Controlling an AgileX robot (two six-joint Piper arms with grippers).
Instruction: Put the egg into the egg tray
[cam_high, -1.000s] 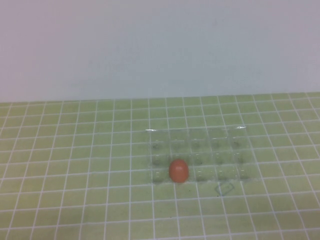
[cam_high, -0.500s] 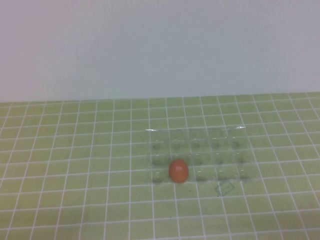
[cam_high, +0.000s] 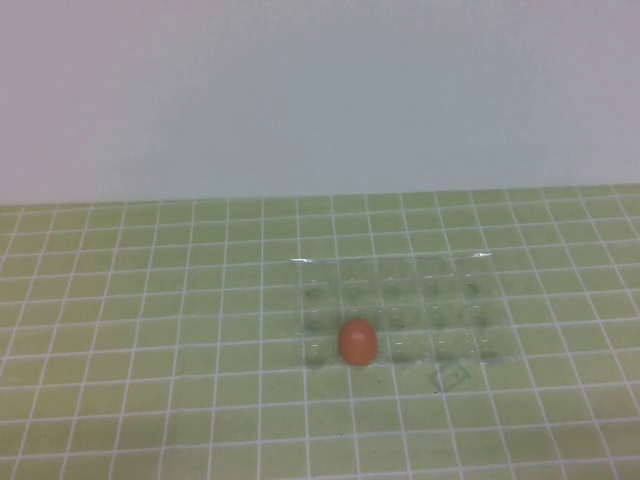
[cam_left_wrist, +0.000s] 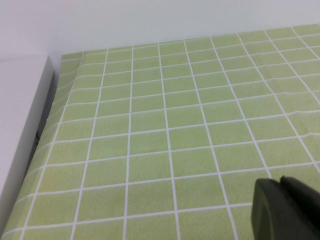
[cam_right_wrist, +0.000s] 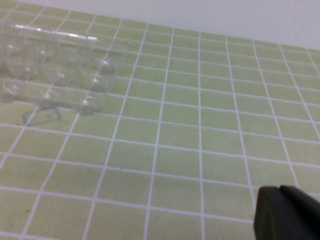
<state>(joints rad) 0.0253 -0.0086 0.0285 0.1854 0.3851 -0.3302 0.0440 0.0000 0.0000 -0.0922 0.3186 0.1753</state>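
Note:
The orange-brown egg (cam_high: 357, 342) sits in a front-row cup of the clear egg tray (cam_high: 480, 270), second cup from the tray's left end. The tray lies on the green checked cloth right of the table's middle. Part of the tray (cam_right_wrist: 65, 60) shows in the right wrist view; the egg is hidden there. My left gripper (cam_left_wrist: 280, 186) is shut and empty over bare cloth. My right gripper (cam_right_wrist: 280, 192) is shut and empty over bare cloth, off the tray's right end. Neither gripper shows in the high view.
A small clear plastic tab (cam_high: 449, 377) lies on the cloth just in front of the tray; it also shows in the right wrist view (cam_right_wrist: 41, 116). A white wall edge (cam_left_wrist: 25, 125) borders the cloth on the left arm's side.

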